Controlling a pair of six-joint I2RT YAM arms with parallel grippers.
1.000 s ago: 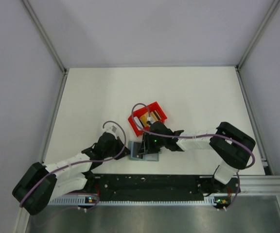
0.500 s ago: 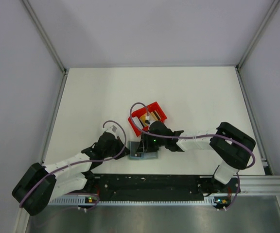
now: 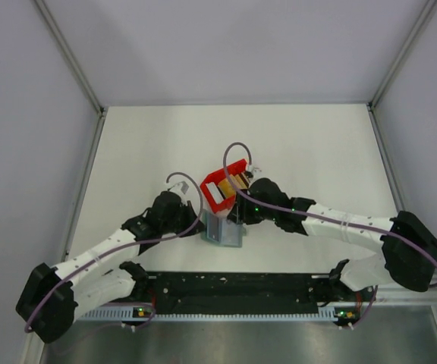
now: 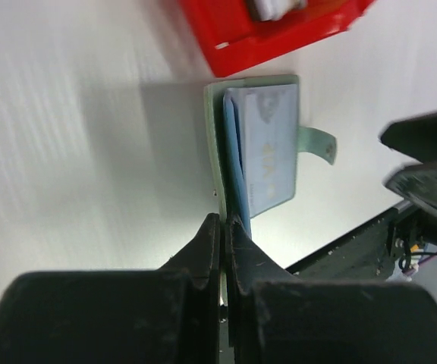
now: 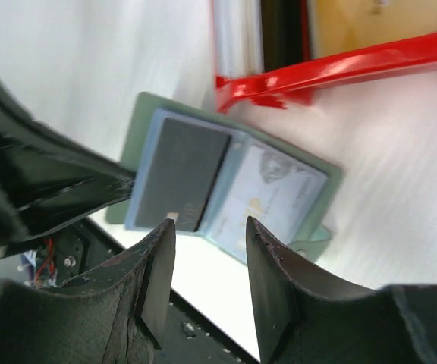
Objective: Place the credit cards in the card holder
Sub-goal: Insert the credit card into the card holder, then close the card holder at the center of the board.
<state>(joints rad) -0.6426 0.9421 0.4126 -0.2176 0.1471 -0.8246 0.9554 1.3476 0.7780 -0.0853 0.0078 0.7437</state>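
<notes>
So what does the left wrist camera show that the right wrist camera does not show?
Only the left wrist view: nothing of note.
Only the right wrist view: a dark card in one pocket of the card holder.
Both: the left gripper with its two fingers pressed together on the edge of the card holder, the right gripper, open and empty, the open card holder with its light blue inside, a pale card in a pocket, the strap, and the red bin beside it.

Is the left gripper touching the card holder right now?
Touching. The left wrist view shows the left gripper with its jaws shut on the near edge of the card holder.
</notes>
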